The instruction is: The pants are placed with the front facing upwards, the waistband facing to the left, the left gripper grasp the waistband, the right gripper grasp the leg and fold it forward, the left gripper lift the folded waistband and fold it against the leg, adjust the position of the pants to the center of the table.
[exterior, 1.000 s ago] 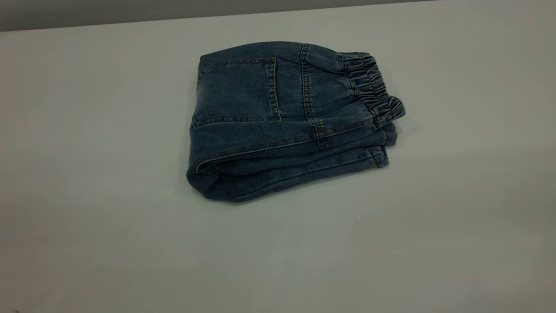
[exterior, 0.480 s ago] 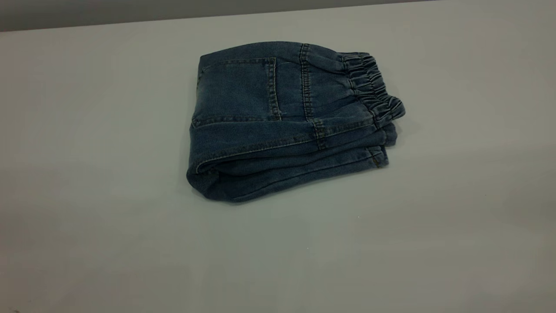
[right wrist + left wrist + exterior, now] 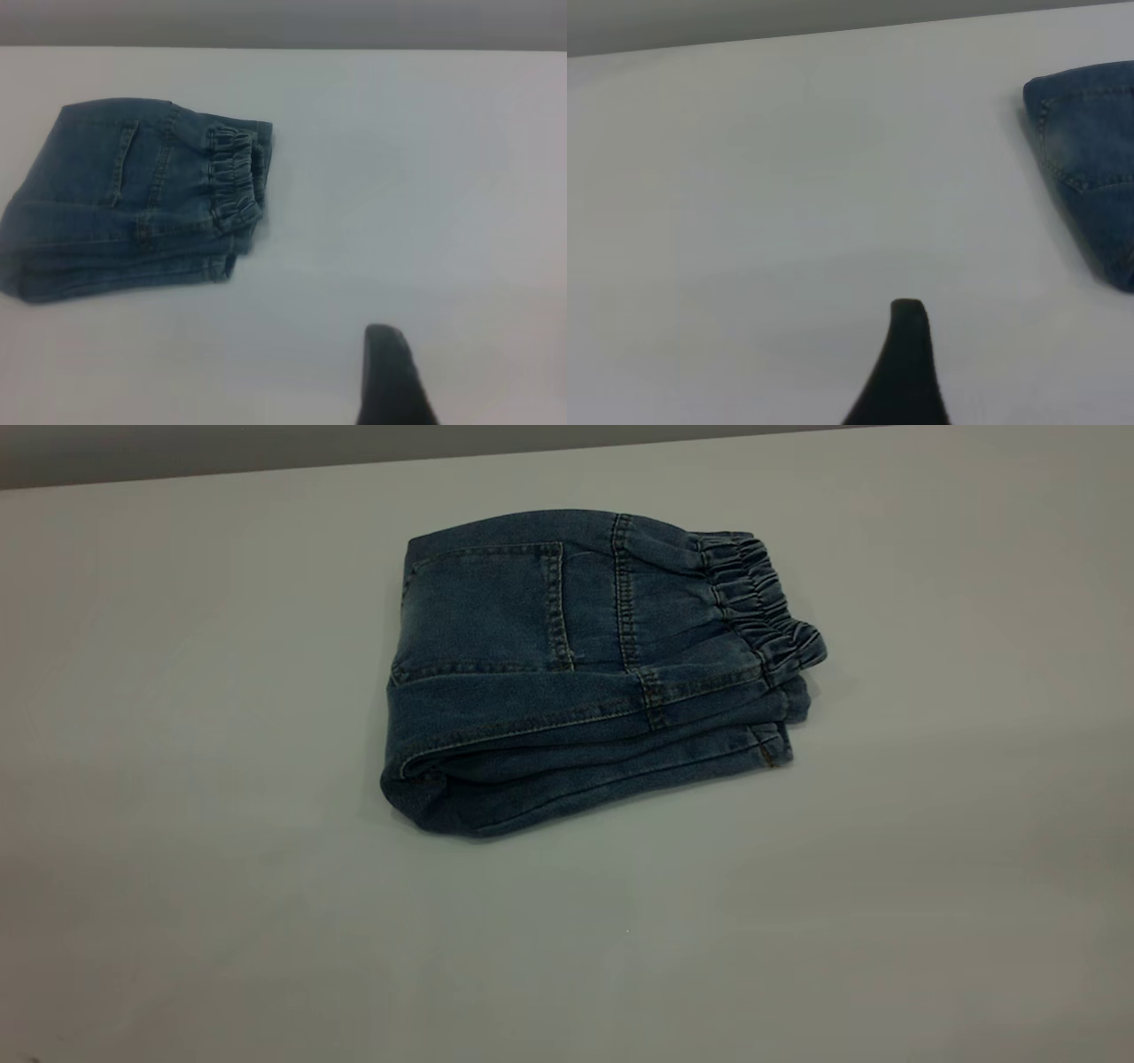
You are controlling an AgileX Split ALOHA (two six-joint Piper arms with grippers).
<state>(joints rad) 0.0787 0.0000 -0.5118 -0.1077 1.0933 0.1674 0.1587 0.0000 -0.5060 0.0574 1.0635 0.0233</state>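
Now the pants point(image 3: 585, 673) lie folded into a thick stack on the counter point(image 3: 177, 779), patch pocket point(image 3: 483, 607) uppermost. Relative to the pants, the waistband point(image 3: 762, 602) sits along their right end, while the left pincer point(image 3: 904, 372) and right pincer point(image 3: 394, 381) hang well apart from them; whether either is spread, I cannot tell.

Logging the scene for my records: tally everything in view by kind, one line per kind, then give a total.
Folded denim pants: 1
Table: 1
Gripper fingers, dark, one in each wrist view, apart from the pants: 2 (left gripper, right gripper)
Total: 4
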